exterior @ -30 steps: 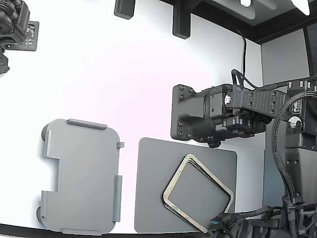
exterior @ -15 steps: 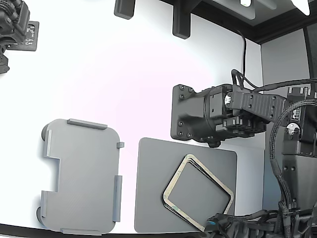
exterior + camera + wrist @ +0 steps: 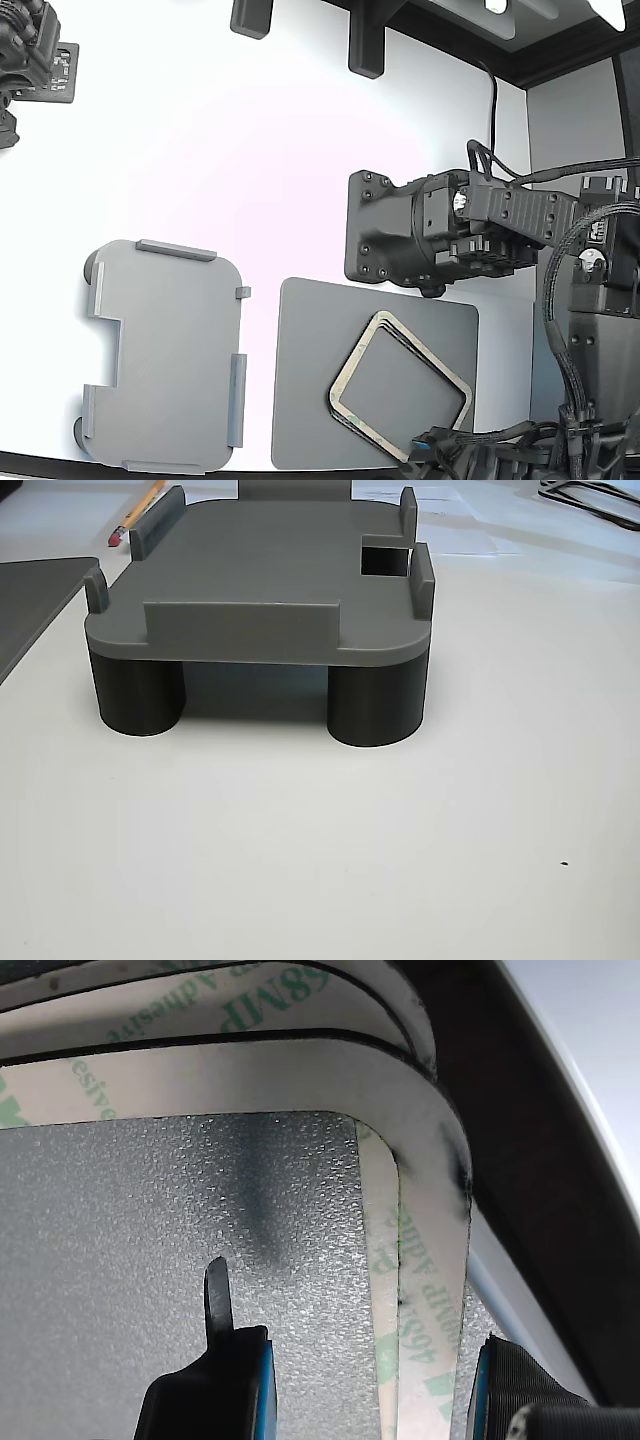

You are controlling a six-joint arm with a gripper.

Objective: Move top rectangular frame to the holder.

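Observation:
At least three stacked beige frames lie on the dark grey mat. The top rectangular frame lies slightly askew over the lower ones. In the wrist view its rounded corner and rim fill the picture, with green adhesive print on them. My gripper is open and astride one side of the frames. One finger is over the mat inside the opening and the other is outside the rim. In the exterior view the gripper is mostly hidden among cables at the frames' lower corner. The light grey holder stands empty at the exterior view's left.
My arm's black base stands just beyond the mat's far edge. Another black device sits at the far left corner. Black brackets stand at the back. A pencil lies behind the holder, and the mat's corner shows beside it.
The arm and its cables at the exterior view's lower right have shifted slightly toward the frames. The frames and the holder have not moved.

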